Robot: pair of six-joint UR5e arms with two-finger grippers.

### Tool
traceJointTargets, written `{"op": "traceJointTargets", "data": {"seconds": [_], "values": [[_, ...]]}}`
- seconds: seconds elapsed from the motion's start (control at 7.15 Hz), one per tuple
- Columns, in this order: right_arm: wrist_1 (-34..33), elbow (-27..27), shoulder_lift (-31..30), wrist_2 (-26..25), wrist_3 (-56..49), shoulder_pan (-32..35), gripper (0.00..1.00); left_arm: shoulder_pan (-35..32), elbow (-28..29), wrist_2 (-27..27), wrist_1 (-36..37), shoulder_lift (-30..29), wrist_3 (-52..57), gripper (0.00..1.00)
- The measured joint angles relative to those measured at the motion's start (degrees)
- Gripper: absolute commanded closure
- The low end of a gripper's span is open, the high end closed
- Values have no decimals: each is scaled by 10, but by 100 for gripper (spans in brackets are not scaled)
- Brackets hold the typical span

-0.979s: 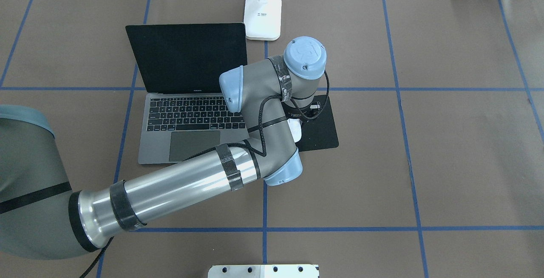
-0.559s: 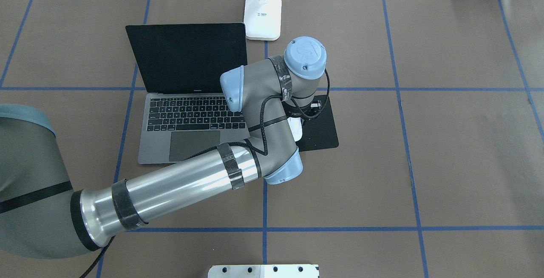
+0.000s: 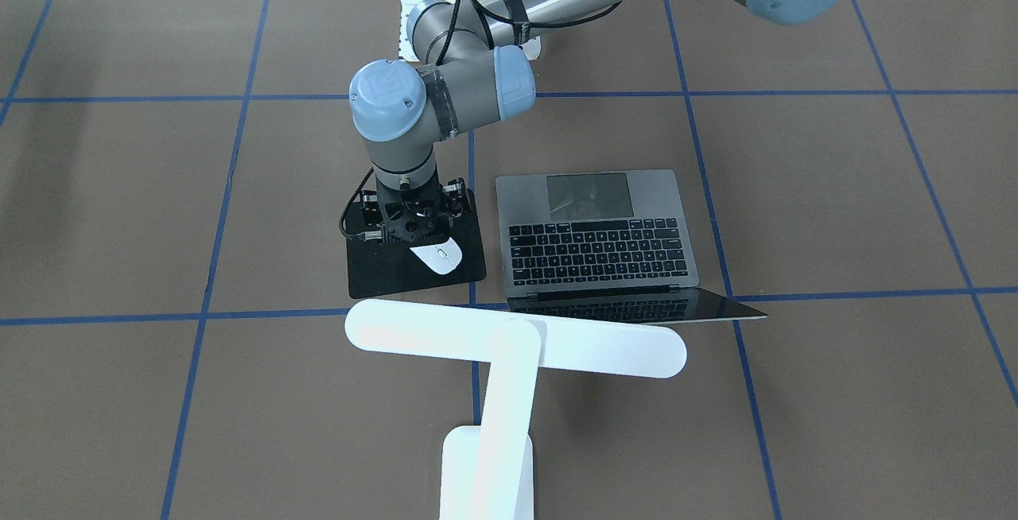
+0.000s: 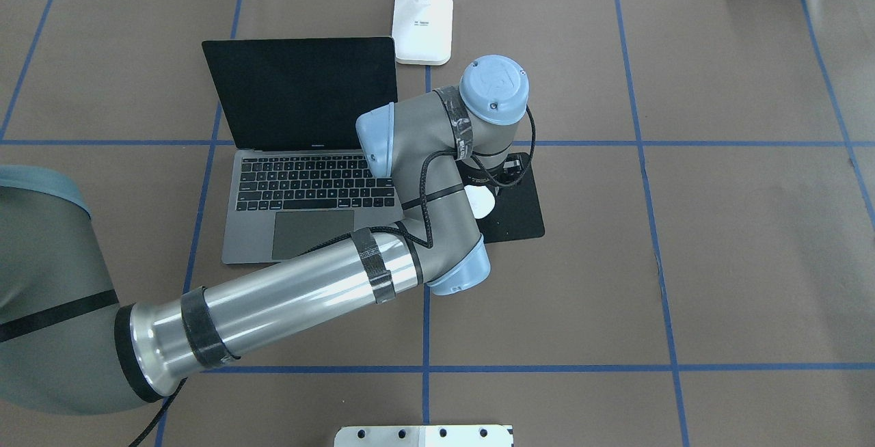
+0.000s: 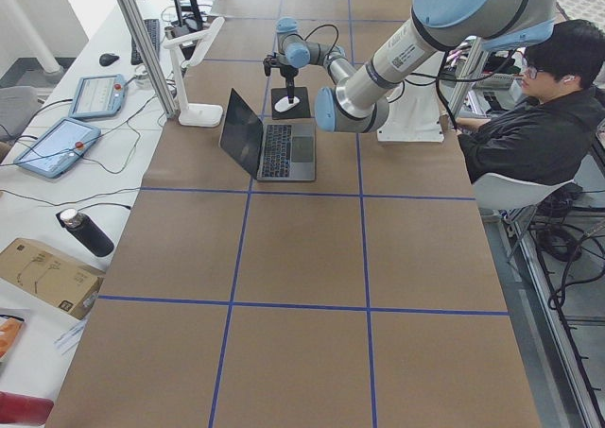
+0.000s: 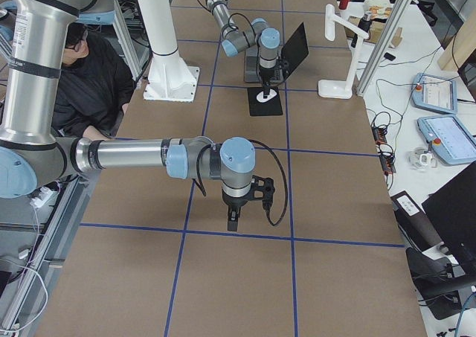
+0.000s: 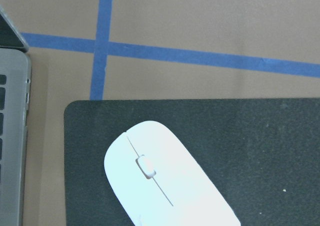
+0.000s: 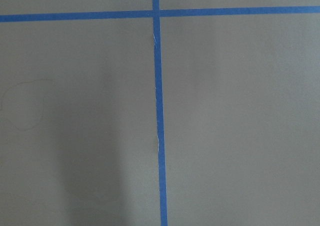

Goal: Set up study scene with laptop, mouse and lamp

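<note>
1 mouse (image 3: 440, 256) lies on pad (image 3: 382, 275) below left jaws.

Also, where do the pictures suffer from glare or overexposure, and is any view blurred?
Front-facing view: the lamp is blown out to white, and the laptop screen mirrors its keys. Left wrist view: the mouse is washed out, though the black pad shows sharp grain. Right wrist view: only a soft shadow on the table.

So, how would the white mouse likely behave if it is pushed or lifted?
The mouse looks glossy and rounded, so a grip may slip. It sits low and flat, so it probably slides rather than tips. The matte mouse pad may add some friction.
</note>
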Motion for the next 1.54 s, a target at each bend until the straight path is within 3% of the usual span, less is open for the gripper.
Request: {"op": "traceJointTargets", "data": {"seconds": [0.28, 0.42, 0.84, 1.12, 1.26, 1.54], "values": [[0, -2, 0, 0, 3, 1, 1, -2, -47, -3, 10, 16, 1, 1], [-1, -2, 0, 0, 5, 2, 1, -3, -104, -4, 26, 46, 2, 0], [4, -4, 1, -4, 7, 17, 1, -4, -359, -5, 102, 202, 20, 0], [7, -4, 0, -8, 3, 38, 1, -18, -504, -4, 154, 310, 109, 1], [7, -4, -1, -8, 2, 43, 1, -47, -560, -9, 162, 375, 152, 0], [11, -8, 0, -7, 3, 45, 1, -143, -594, -41, 165, 471, 249, 0]]}}
